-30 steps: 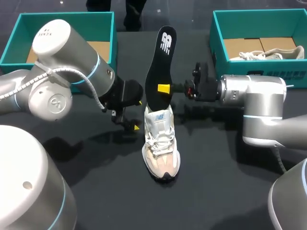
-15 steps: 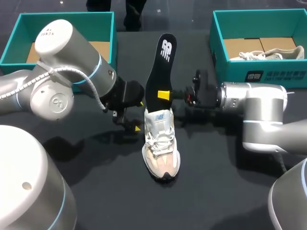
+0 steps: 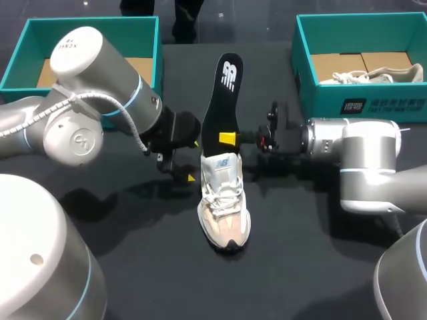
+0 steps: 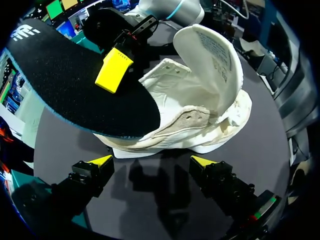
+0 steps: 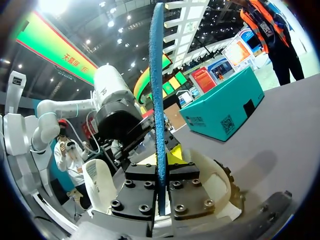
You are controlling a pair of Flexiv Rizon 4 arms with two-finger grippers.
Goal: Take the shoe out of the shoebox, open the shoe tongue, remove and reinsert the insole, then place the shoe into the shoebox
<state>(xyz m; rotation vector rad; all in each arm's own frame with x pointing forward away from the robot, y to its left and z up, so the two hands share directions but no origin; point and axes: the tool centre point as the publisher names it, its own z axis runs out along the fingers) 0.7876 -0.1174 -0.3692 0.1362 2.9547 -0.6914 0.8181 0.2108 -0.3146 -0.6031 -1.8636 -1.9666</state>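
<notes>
Black insole [image 3: 223,93], white logo at its upper end, is pinched edge-on between the closed right fingers [image 3: 230,138], one yellow pad on each face. Its long axis rises steeply from the fingers and leans away from the robot. Its lower end hangs just below the fingers at the shoe [image 3: 224,200] collar; whether it sits inside the opening is hard to tell.

White and beige, the shoe lies on its sole on the dark desk [image 3: 133,253], long axis front to back, toe toward the robot, laces loose. In the left wrist view the tongue stands lifted off the opening.

Left fingers [image 3: 193,160] are spread apart and grip nothing. The shoe's heel is just ahead of them, apart from both tips.

Bare desk lies around the toe. Two teal shoeboxes stand well apart at the far corners: the left shoebox [image 3: 90,25], and the right shoebox [image 3: 360,100] holding a second shoe [image 3: 373,75].
</notes>
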